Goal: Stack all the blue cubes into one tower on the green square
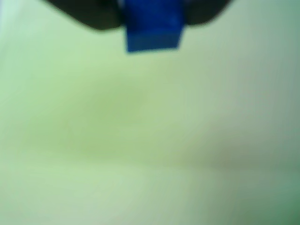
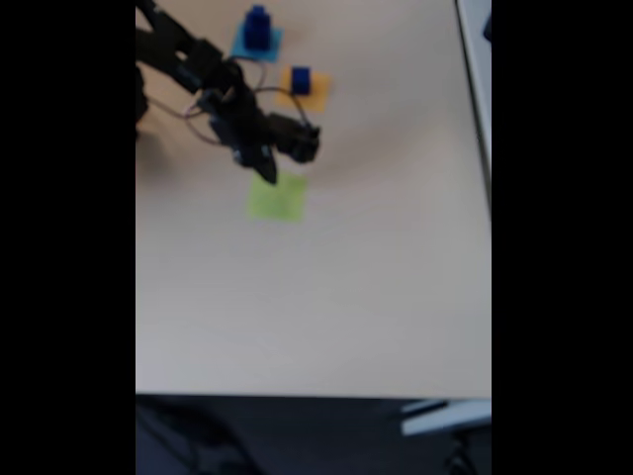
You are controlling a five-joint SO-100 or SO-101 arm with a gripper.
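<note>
In the wrist view a dark blue cube (image 1: 153, 40) sits between my dark fingers at the top edge, and my gripper (image 1: 152, 21) is shut on it. Below it the blurred green square (image 1: 140, 140) spreads across the picture. In the fixed view my gripper (image 2: 267, 174) hangs over the back left edge of the green square (image 2: 278, 199); the held cube is hidden there. A second blue cube (image 2: 257, 25) stands on a light-blue paper square (image 2: 269, 45). A third blue cube (image 2: 301, 78) stands on an orange paper square (image 2: 315, 93).
The arm (image 2: 193, 64) reaches in from the back left of the beige table (image 2: 376, 277), with loose cables looping beside it. The table's right edge runs along a pale strip (image 2: 477, 69). Its front edge drops to a dark floor.
</note>
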